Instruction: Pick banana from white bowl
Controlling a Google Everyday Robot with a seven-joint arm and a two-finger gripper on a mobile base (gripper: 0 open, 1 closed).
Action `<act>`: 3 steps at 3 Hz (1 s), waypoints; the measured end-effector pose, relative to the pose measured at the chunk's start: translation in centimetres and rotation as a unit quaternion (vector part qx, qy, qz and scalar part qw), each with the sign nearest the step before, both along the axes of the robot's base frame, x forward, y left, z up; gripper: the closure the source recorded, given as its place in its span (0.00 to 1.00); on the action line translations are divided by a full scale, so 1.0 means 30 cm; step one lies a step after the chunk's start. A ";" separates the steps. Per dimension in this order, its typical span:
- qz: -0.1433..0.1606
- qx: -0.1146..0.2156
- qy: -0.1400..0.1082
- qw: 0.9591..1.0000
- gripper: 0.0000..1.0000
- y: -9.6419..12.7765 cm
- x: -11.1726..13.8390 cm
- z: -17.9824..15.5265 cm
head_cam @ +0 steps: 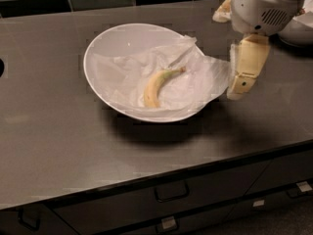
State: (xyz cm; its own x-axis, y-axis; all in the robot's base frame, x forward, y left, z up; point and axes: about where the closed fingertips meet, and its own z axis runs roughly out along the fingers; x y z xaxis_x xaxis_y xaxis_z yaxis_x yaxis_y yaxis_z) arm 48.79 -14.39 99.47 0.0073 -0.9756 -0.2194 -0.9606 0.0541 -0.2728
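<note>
The small pale-yellow banana [157, 84] lies curved on crumpled white paper inside the wide white bowl [110, 40], its brownish-green stem pointing right. The bowl sits on the dark grey counter, about midway across. My gripper [240, 88] hangs from the white arm at the upper right, pointing down, just off the bowl's right side next to the overhanging paper edge. It is above the counter and apart from the banana, and nothing shows in its hold.
Another white bowl [299, 29] stands at the far right behind the arm, with a cream-coloured object [222, 11] near it. Dark tiles line the back wall. Drawers with handles [171, 192] run below the counter's front edge. A dark opening [1, 67] shows at the left edge.
</note>
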 end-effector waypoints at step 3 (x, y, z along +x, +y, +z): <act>0.080 0.008 0.034 0.996 0.00 0.143 0.123 -0.082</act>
